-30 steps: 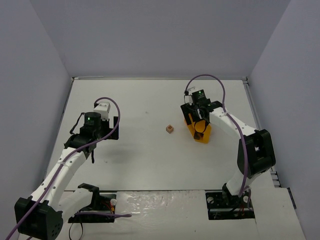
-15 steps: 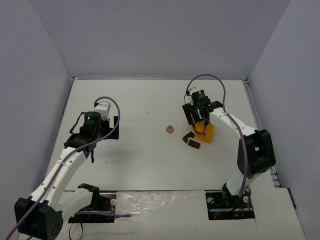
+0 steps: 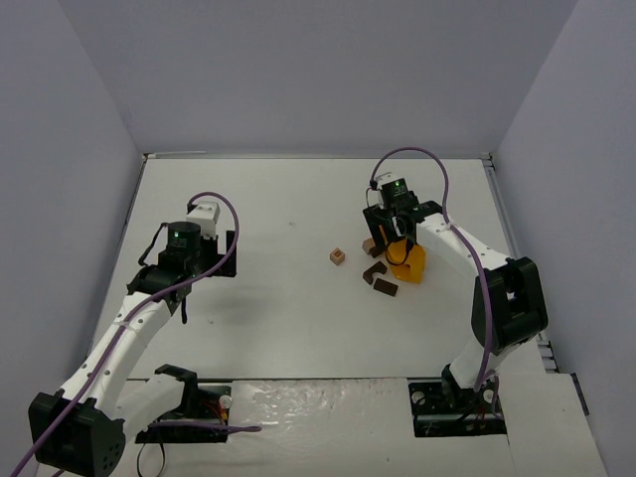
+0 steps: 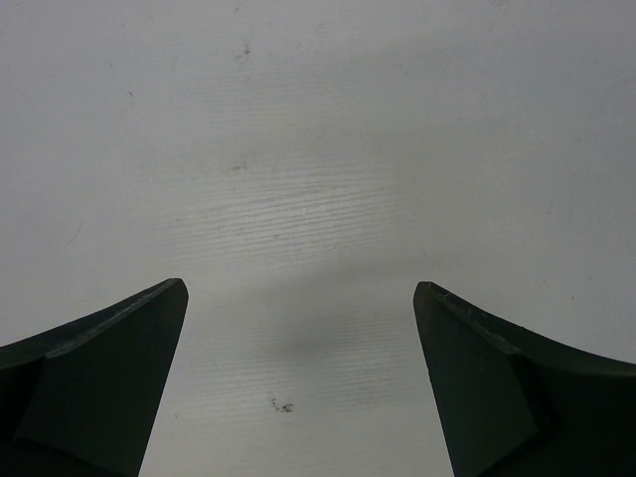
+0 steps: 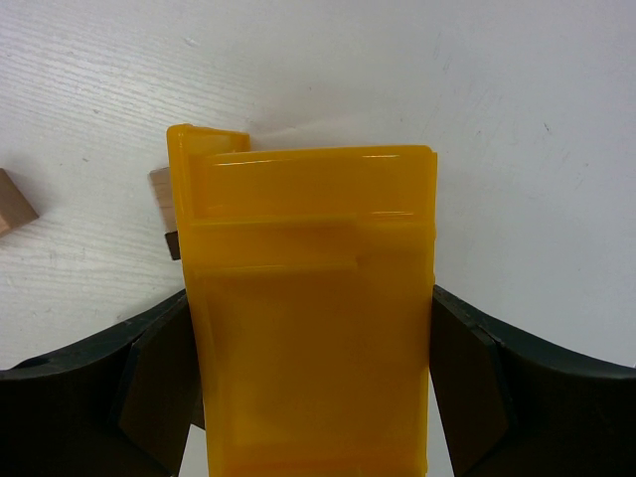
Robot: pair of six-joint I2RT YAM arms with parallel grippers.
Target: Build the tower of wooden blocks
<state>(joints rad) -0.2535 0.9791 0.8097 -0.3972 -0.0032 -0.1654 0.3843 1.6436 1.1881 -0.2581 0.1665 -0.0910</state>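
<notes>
Right pincer [image 5: 310, 338]: clamped on yellow bin [image 5: 298, 219]; arm stretched far-right | Left pincer [image 4: 298, 288]: wide apart above worktop [image 4: 318, 149]; arm bent, left side | Wood blocks [image 3: 386, 288]: loose on worktop just left of bin; one cube [image 3: 339, 256] farther left, apart.

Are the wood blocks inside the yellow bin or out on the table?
Out, at least four: wood blocks lie on the table beside the yellow bin, which the right gripper clamps. Any left inside: cannot tell.

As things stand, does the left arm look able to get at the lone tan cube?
Probably yes: the left tool is open and empty, and nothing lies between it and the tan cube.
</notes>
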